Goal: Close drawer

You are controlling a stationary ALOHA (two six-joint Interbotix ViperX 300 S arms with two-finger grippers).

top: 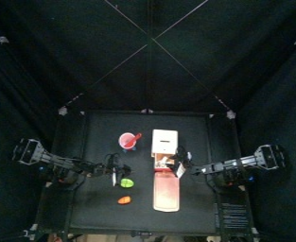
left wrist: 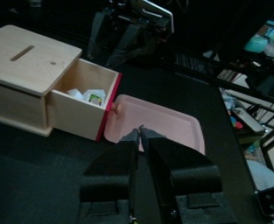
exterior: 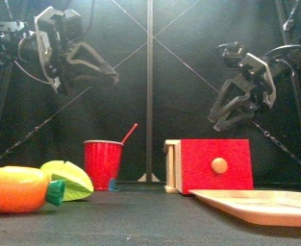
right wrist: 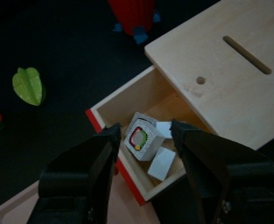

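Observation:
The cream cabinet point(top: 165, 140) with a slot in its top stands mid-table. Its drawer point(right wrist: 125, 94), wooden with a red front point(exterior: 214, 165) and a round knob, is pulled out and holds small blocks point(right wrist: 143, 138). It also shows in the left wrist view point(left wrist: 85, 93). My right gripper point(right wrist: 145, 144) is open and hangs right above the open drawer, high over the table in the front view point(exterior: 230, 110). My left gripper point(left wrist: 139, 142) is shut and empty, raised left of the drawer point(top: 113, 174), aimed toward its red front.
A flat pink tray point(top: 165, 196) lies just in front of the drawer's red front, and shows in the front view point(exterior: 262, 204). A red cup point(exterior: 104, 163) with a straw stands left of the cabinet. A green lump point(exterior: 65, 178) and an orange lump point(exterior: 14, 189) lie front left.

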